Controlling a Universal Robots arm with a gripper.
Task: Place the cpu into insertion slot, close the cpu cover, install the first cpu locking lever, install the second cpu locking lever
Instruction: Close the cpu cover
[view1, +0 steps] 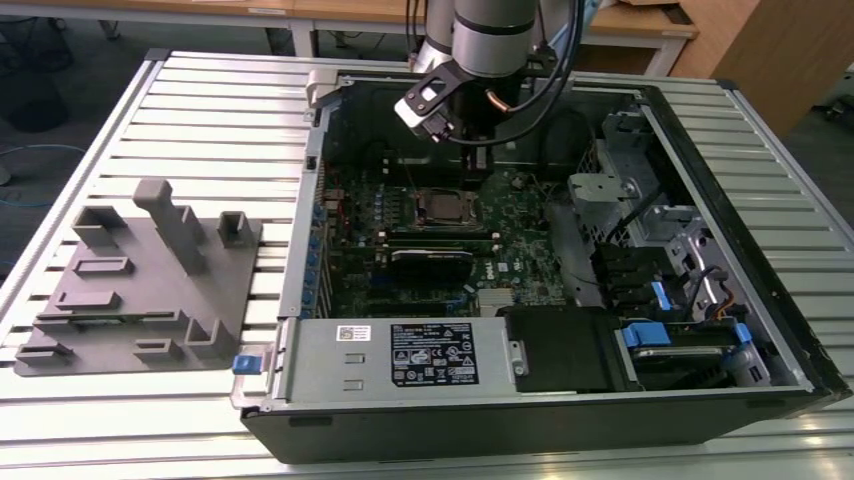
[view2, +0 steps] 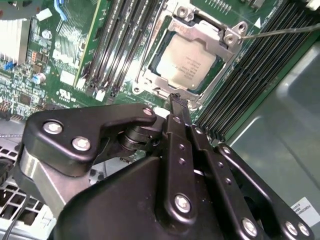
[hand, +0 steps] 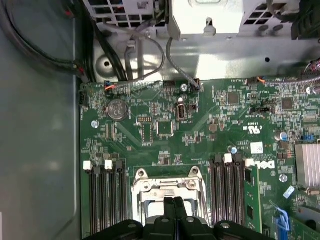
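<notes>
You face a slatted metal table (view1: 200, 100) carrying an open computer case (view1: 400, 425). The case fills the exterior view from the centre out to 3 o'clock, and a grey plastic fixture (view1: 134, 280) lies beside it at 9 o'clock. Inside the case lies a green circuit board (view1: 514, 220), and the arm (view1: 497, 35) reaches in over it from 12 o'clock. In the second wrist view the gripper (view2: 175, 100) hangs just above the board. Its two fingers are pressed together and hold nothing, and its tips are just beside one edge of the socket (view2: 148, 89). In the exterior view that socket sits near the centre, slightly toward 12 o'clock. The silvery cover (view2: 202, 34) lies flat over the socket, and the chip (view2: 186, 67) shows through its window, seated. A thin wire lever (view2: 280, 31) juts from one corner over the memory slots (view2: 120, 45) and seems unlatched. Placing the chip and closing the cover look done, so the lever work appears to be in hand. It calls for the closed tips to meet a very thin wire squarely, low over the board, without scraping the neighbouring slots.
</notes>
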